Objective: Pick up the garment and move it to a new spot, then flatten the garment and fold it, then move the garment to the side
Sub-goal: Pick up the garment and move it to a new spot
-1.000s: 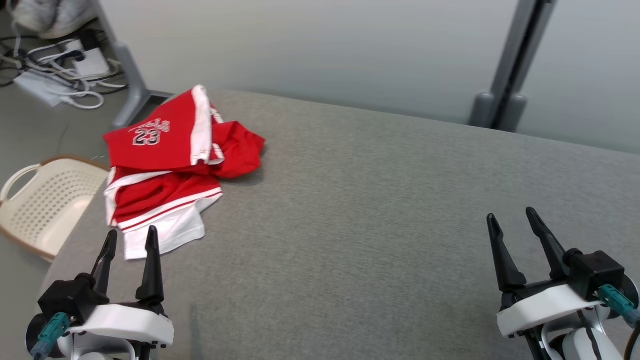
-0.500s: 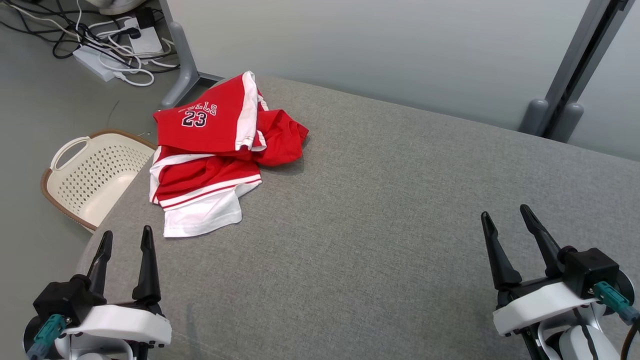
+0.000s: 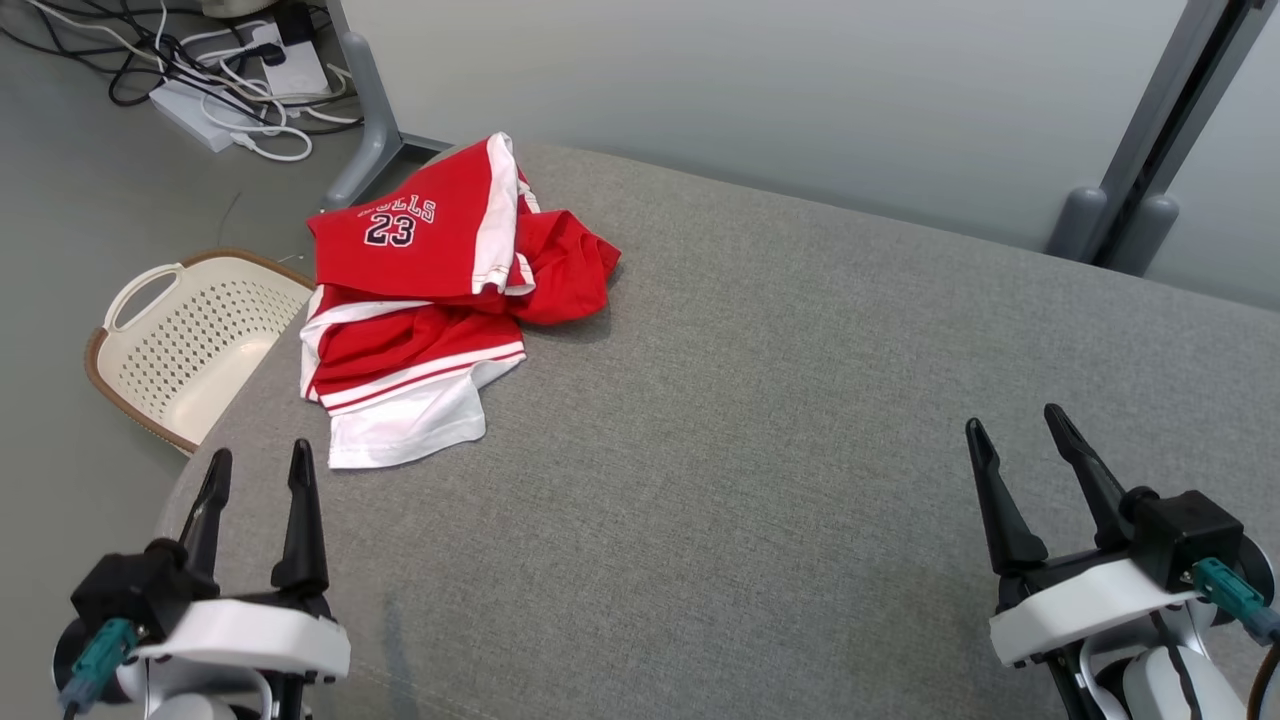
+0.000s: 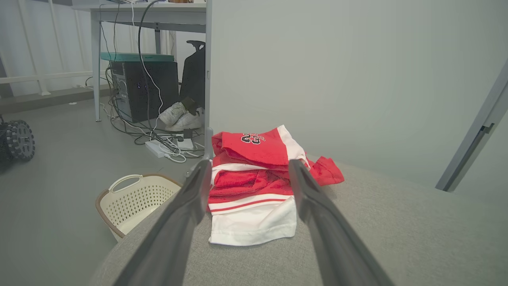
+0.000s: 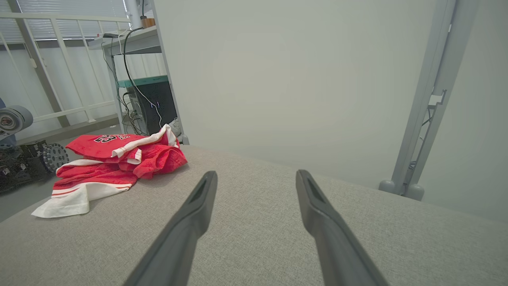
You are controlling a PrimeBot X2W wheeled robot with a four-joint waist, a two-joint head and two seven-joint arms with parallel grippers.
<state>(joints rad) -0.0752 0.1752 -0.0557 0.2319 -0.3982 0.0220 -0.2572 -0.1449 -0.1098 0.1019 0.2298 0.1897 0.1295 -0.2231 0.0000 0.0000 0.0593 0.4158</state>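
Garment crumpled, lettering partly hidden; basket edge beside table

Open grey surface right of crumpled garment, basket beside left edge, wall panel close behind.

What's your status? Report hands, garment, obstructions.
Left hand open, empty, just short of garment. Right hand open, empty, well off to the right. Garment crumpled at far left of table, untouched. Nothing between left hand and garment.
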